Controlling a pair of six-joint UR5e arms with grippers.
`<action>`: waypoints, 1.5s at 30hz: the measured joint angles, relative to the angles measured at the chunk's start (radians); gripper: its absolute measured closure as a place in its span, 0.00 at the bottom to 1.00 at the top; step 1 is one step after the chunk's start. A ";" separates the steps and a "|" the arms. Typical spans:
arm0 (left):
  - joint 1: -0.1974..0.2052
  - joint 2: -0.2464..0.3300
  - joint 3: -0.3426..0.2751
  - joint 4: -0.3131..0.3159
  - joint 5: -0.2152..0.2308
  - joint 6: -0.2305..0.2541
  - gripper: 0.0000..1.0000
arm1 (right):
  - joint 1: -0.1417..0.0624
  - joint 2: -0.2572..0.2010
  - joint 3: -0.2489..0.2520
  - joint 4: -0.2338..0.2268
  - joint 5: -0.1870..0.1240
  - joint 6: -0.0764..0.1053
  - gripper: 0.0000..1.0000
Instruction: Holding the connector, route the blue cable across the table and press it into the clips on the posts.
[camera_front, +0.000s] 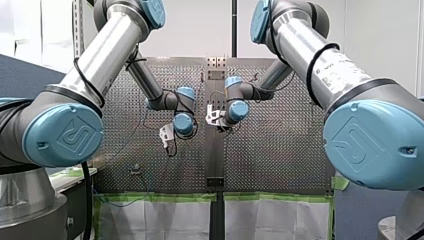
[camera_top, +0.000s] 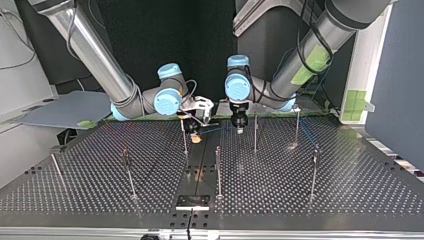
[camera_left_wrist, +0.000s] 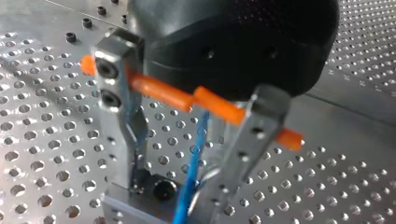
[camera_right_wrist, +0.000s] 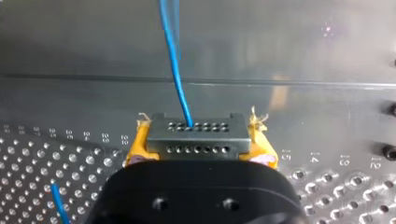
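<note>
Blue cable (camera_right_wrist: 175, 70) comes out of the dark grey multi-hole connector (camera_right_wrist: 196, 137) clamped tight in the right gripper's (camera_right_wrist: 198, 145) yellow pads (camera_right_wrist: 135, 148) and runs loose between the left gripper's (camera_left_wrist: 170, 196) parted metal fingers (camera_left_wrist: 126, 135), so the move should probably be slow and taut toward the thin metal posts (camera_top: 255, 132).

- Your perforated metal worktop (camera_front: 280, 165) fills the middle of the front view, with a plain strip running down its centre.
- At that view's bottom, white sheets (camera_front: 165, 220) sit along the worktop's edge, bordered with green tape (camera_front: 150, 197).
- Above it you have a pale wall (camera_front: 200, 25) with a dark pole (camera_front: 233, 27) standing upright before it.
- In the top view you face a black backdrop (camera_top: 165, 35).
- A grey board (camera_top: 65, 110) lies at that view's left; a dark blue partition (camera_top: 400, 75) stands at its right, beside a white panel (camera_top: 367, 60).
</note>
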 joint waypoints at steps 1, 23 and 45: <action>0.000 0.000 0.000 -0.004 0.000 -0.001 1.00 | 0.000 0.000 0.000 0.000 0.000 0.000 1.00; -0.013 0.151 -0.001 -0.099 -0.002 -0.004 1.00 | -0.006 -0.115 -0.007 0.051 -0.002 -0.002 1.00; -0.057 0.384 -0.037 -0.213 -0.031 0.012 1.00 | 0.002 -0.353 0.116 0.126 -0.004 0.038 1.00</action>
